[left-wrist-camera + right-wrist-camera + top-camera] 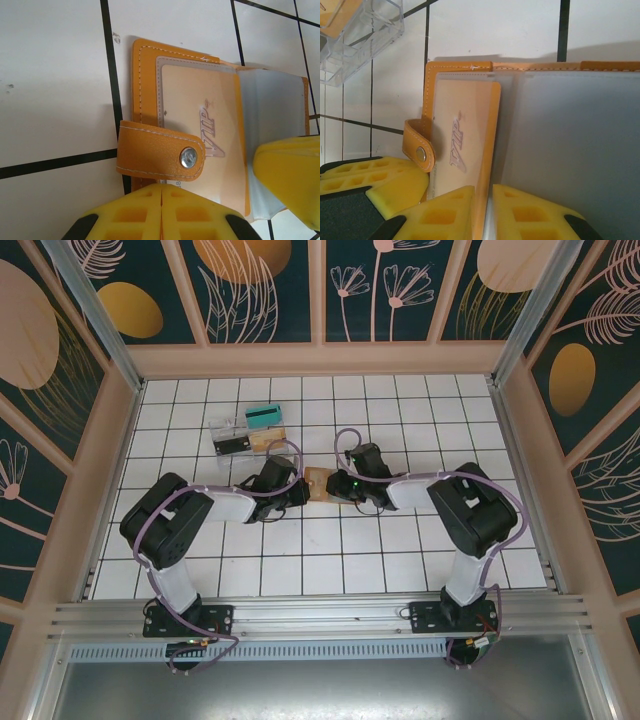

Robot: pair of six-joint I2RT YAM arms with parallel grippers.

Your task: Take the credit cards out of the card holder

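Card holder (145, 90) likely light, floppy; sleeves (570, 150) slick. My left pincer (161, 192) clenched at strap (150, 150) edge (pinning, seemingly). Right pincer (482, 192) part open at VIP card (462, 130) edge: probably stiff, thin, slippery.

**Bright, even light from above; sharp overview, soft close-ups.**
In the top view the white bench (400, 560) is evenly lit, with faint shadows under the arms, and the walls lean outward at the corners. In the wrist views the card holder (145, 80) casts a soft grey shadow along its far edge, its snap stud (188, 157) glints, and its pale face looks hazy. The yellow left tool (161, 190) and right tool (482, 192) sit near the lens, slightly out of focus.
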